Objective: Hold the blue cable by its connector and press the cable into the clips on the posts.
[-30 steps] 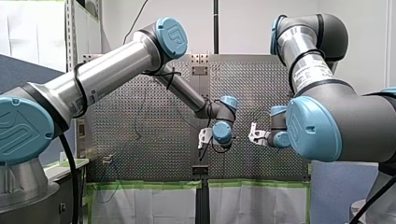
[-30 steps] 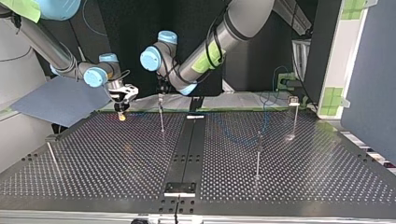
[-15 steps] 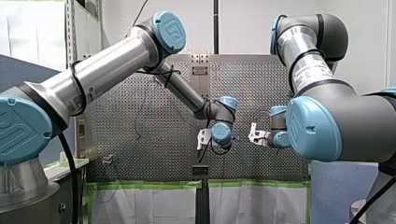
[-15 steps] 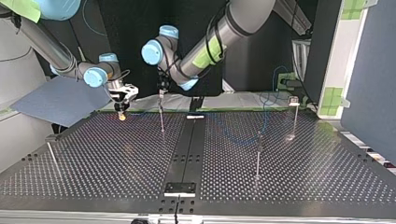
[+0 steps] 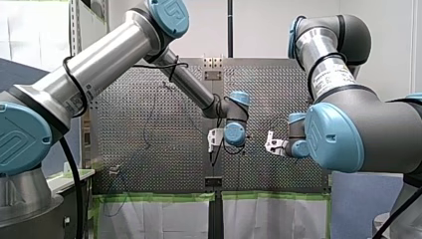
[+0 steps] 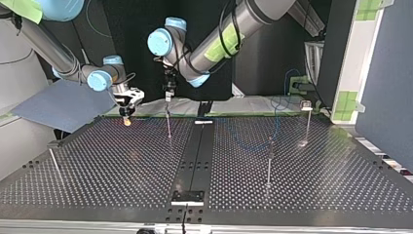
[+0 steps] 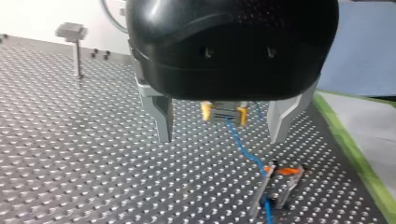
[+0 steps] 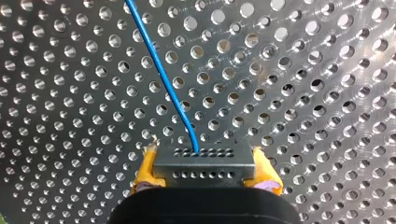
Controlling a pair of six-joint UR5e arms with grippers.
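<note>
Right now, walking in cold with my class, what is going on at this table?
My right gripper holds the connector of the blue cable between its yellow pads, close over the perforated table. The cable runs from there to the clip on a post. My left gripper hangs open above that post, holding nothing. Whether the cable is fully seated in the clip I cannot tell.

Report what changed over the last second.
My left arm lifted: its elbow swung upward in the front view, and the left gripper rose away from the top of the post below it; it is open now. The right gripper stayed put, shut on the connector, and the blue cable lies as before.
</note>
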